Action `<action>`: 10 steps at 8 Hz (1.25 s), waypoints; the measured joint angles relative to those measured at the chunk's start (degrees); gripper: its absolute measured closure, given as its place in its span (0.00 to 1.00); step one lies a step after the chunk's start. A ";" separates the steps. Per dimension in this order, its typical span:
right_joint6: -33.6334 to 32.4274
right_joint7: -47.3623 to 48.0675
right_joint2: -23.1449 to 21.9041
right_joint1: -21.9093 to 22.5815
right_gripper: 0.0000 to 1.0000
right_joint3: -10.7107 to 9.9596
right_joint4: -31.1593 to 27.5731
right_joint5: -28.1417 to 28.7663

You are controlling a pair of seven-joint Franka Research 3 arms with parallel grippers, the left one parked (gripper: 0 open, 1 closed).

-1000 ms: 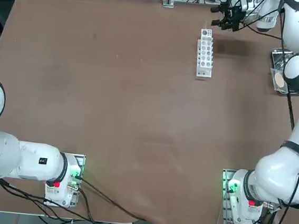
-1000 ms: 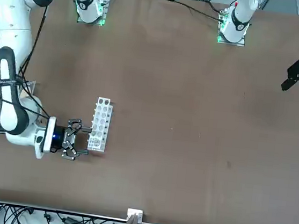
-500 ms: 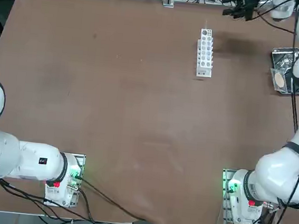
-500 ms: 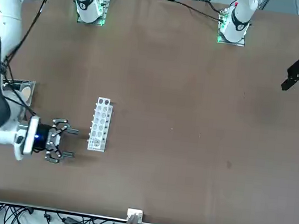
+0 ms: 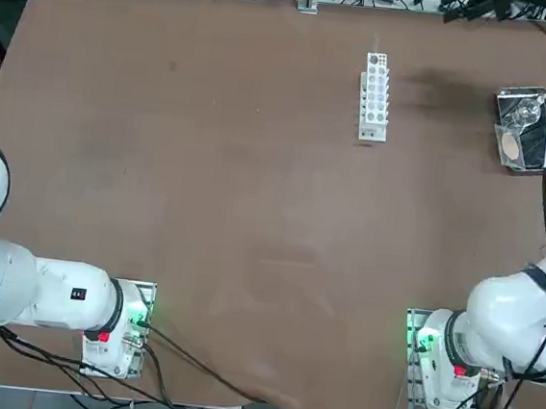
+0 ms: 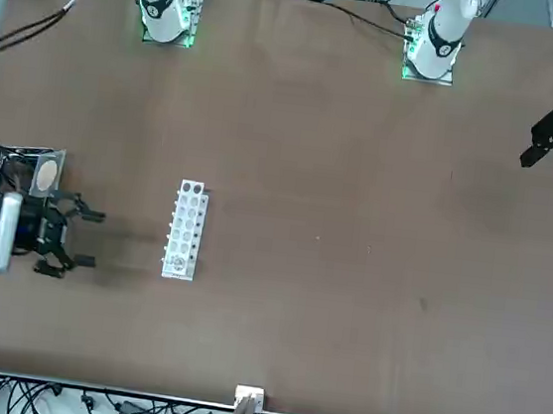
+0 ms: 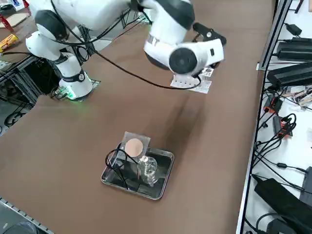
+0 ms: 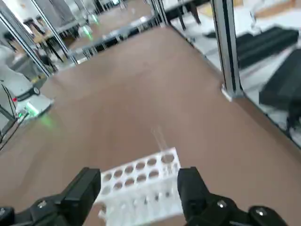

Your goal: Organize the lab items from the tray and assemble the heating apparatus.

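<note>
Tray point(image 6: 23, 153) well away from open, empty end effector point(image 6: 81, 236)

Only the white rack point(image 5: 375, 96) interrupts the bare table point(image 5: 208, 179); the tray point(image 5: 527, 129) looks crowded.

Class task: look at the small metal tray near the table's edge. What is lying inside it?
In the tray: a mesh square with a tan centre, a dark wire stand and a clear glass piece. Anything beneath them is hidden.
</note>
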 joint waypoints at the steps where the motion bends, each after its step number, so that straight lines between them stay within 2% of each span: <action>1: -1.17 4.23 -2.76 -1.02 0.00 0.02 -0.11 -4.61; 3: -3.43 14.02 -7.73 -2.37 0.00 0.03 -0.62 -13.58; 6: -3.93 28.20 -12.85 -2.45 0.00 0.23 -2.37 -22.85; 8: -3.64 34.49 -15.20 -2.18 0.00 0.37 -3.43 -27.63; 10: -2.92 39.38 -15.68 -1.77 0.00 0.52 -3.56 -31.29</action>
